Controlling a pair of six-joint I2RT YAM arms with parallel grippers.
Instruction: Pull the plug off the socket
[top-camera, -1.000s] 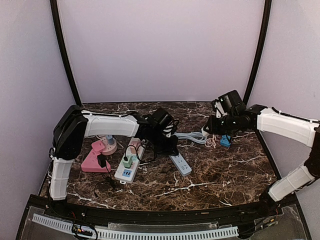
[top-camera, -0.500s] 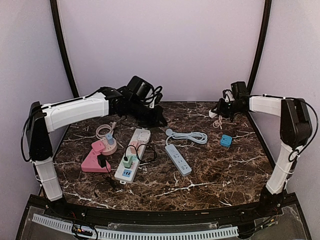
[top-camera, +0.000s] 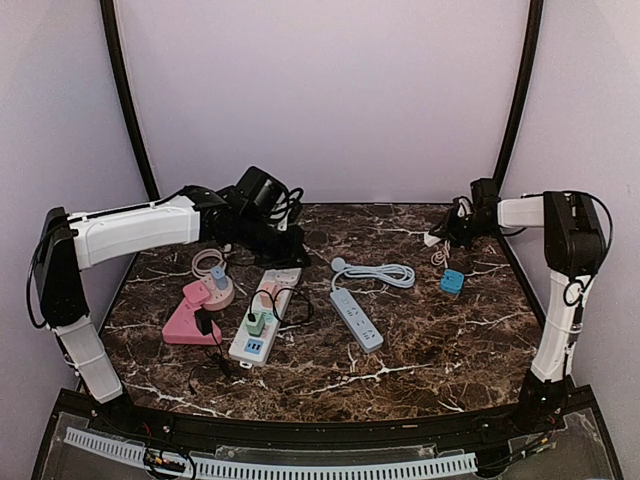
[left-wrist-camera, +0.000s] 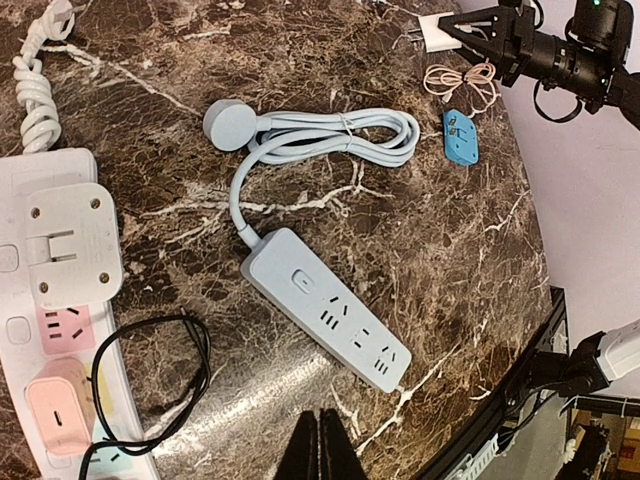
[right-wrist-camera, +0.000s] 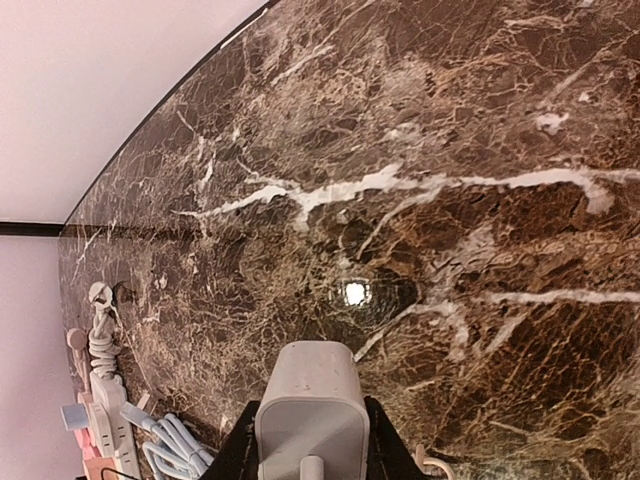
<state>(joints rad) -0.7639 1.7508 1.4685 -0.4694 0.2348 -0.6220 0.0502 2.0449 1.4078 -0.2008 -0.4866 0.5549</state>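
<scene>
Rounded white plug (right-wrist-camera: 308, 410), veined brown marble (right-wrist-camera: 450, 200)

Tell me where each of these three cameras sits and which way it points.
Top camera: fixed above and behind the arms, looking down on the table; the left arm and right arm both show.
Left wrist camera: rides the left arm, looking down at a grey power strip; its closed left claw pokes in at the bottom.
Right wrist camera: rides the right arm, looking low across the table; the right claw grips a white plug.
Shared: top and left wrist views both show that power strip.
</scene>
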